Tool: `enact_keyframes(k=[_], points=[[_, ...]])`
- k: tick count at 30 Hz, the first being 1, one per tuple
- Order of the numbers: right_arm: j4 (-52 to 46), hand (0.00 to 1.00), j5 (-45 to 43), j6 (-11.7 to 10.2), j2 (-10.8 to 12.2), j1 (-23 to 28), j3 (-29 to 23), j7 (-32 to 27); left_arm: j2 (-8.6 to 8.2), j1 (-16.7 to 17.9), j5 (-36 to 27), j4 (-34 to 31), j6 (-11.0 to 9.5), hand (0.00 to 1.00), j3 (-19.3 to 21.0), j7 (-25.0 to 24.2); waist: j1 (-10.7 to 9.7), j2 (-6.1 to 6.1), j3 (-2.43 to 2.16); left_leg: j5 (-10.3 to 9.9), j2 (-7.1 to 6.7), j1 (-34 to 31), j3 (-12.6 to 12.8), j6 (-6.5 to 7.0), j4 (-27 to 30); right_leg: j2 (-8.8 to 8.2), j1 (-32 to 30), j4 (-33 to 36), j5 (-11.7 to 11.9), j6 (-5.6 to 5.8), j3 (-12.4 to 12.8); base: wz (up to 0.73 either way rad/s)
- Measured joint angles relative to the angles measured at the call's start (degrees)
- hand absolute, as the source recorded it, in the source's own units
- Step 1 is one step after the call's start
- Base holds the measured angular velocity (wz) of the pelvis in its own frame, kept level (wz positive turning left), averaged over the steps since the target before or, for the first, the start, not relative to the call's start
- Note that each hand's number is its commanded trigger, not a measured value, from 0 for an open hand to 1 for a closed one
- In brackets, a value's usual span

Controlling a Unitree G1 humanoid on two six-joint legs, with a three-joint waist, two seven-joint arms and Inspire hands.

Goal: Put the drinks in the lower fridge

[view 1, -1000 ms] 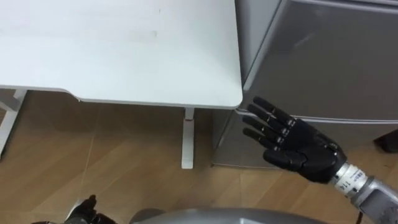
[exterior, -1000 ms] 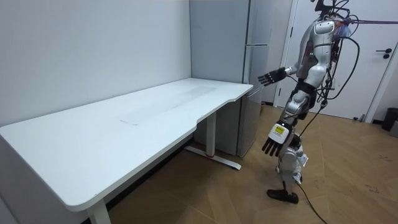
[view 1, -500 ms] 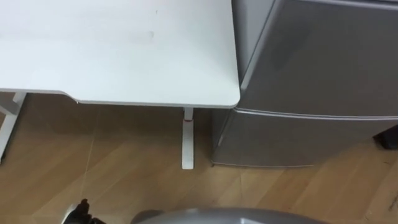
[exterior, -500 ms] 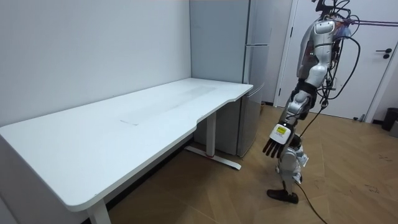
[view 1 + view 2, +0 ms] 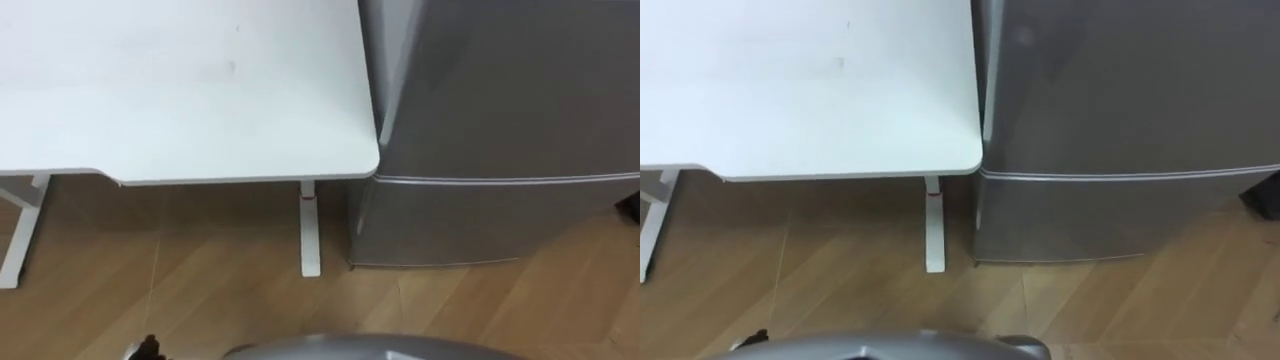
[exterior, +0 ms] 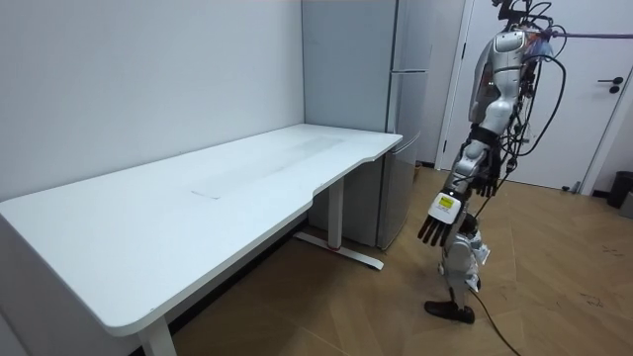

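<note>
A grey fridge (image 5: 500,90) stands against the right end of the white table (image 5: 180,90). A seam splits it into an upper door and a lower door (image 5: 480,222), and both are closed. In the room view I stand on the wood floor facing the fridge (image 6: 396,129), about an arm's length from it. My left hand (image 6: 435,220) hangs open beside my thigh with nothing in it. A dark tip of it shows at the bottom edge of the left eye view (image 5: 148,348). My right hand (image 6: 485,181) is down at my hip, partly hidden by my body.
The table's white leg (image 5: 311,230) stands just left of the fridge's lower corner. Wood floor (image 5: 200,290) spreads under the table and in front of the fridge. A white door (image 6: 574,89) is behind me in the room view.
My right hand, held up open before the fridge's lower door a second ago, has dropped out of the eye view to my side. The eye view has shifted slightly.
</note>
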Motion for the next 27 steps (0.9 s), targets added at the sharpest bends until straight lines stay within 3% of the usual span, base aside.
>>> enact_keyframes(k=[7,13,18,27], points=[[0.1,0.0,-9.82,-0.04,0.49,-4.69,0.74,-5.67,-0.76,-1.02,-0.96,1.15,0.06,0.0,-0.11,-0.27,0.19,-0.32,0.01,0.02,-0.73,0.65,-0.2,0.04,-0.54,-0.64,0.25,0.05,-0.52,0.44,-0.19,0.0],[-2.07,0.0,-15.13,-0.51,1.36,-7.26,6.28,-9.07,-1.26,-3.48,-1.18,3.1,0.64,0.0,-0.34,-0.26,3.28,-0.39,0.14,0.02,-0.8,0.91,-0.28,0.04,-1.0,-0.61,0.4,0.08,-0.56,0.51,-0.07,0.01],[-3.9,0.0,-19.34,-1.66,1.71,-7.99,9.03,-10.55,-1.63,-3.72,-1.09,3.32,0.5,0.0,-0.25,-0.21,4.9,-0.37,0.77,0.01,-0.79,0.52,-0.41,0.04,-1.04,-0.6,0.63,0.07,-0.56,0.51,-0.41,0.01],[-3.52,0.0,-19.35,-3.45,1.89,-8.16,9.64,-12.39,-1.63,-2.94,-0.61,3.25,1.13,0.0,0.23,-0.23,4.78,-0.45,0.51,0.01,-1.35,-0.18,-2.17,0.15,-0.43,-1.02,1.05,-0.03,-0.91,0.83,-1.98,0.11]])
